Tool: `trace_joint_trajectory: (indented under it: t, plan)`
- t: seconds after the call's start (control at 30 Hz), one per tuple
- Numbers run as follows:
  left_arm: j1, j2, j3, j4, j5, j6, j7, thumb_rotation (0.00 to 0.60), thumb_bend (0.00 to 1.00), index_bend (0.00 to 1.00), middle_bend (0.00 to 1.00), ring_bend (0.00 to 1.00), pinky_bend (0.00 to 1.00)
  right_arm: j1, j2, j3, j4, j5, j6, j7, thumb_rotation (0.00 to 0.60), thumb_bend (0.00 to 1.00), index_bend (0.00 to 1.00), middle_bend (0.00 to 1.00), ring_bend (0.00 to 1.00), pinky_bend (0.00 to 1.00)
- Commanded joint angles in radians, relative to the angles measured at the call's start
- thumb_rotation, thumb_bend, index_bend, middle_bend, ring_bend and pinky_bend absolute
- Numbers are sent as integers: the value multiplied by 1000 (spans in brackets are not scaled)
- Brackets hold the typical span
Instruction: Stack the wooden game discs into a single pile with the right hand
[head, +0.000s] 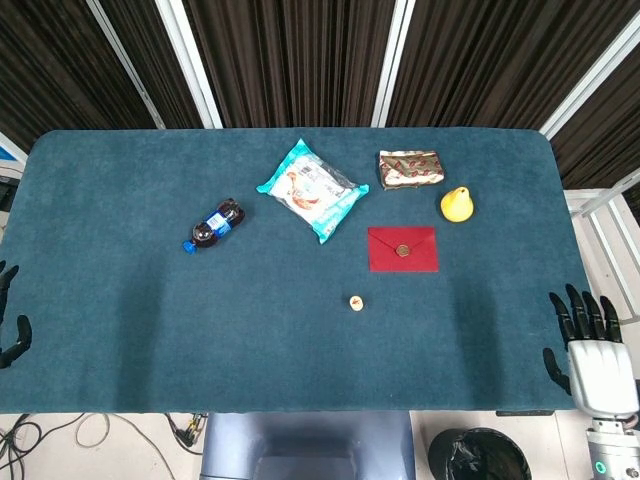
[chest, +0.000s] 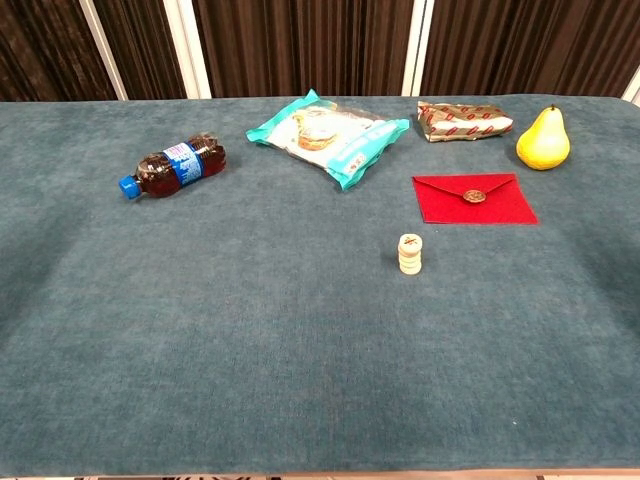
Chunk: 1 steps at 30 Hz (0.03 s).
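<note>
head view: the right hand (head: 590, 350) sat off the table's right edge, dark fingers (head: 584, 309) spread and empty — the small pile of pale wooden game discs (head: 355, 302) lay well to their left. only dark fingertips of the left hand (head: 10, 318) showed; their state couldn't be told. chest view: the stacked discs (chest: 410, 254) stood just before a red envelope (chest: 474, 198).

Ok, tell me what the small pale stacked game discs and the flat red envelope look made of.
Small pale stacked game discs: seemingly unvarnished light wood, matte cream sides, red mark on top. Flat red envelope: probably paper or card, matte, with a shiny gold round seal.
</note>
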Motion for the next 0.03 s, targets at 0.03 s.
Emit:
trace_joint_trajectory:
  t: [0.03]
  plan:
    - [-4, 12, 9, -11, 0, -16, 10, 600, 586, 88, 0, 0, 0, -8, 12, 4, -1, -2, -10, 9, 600, 439, 100, 0, 0, 0]
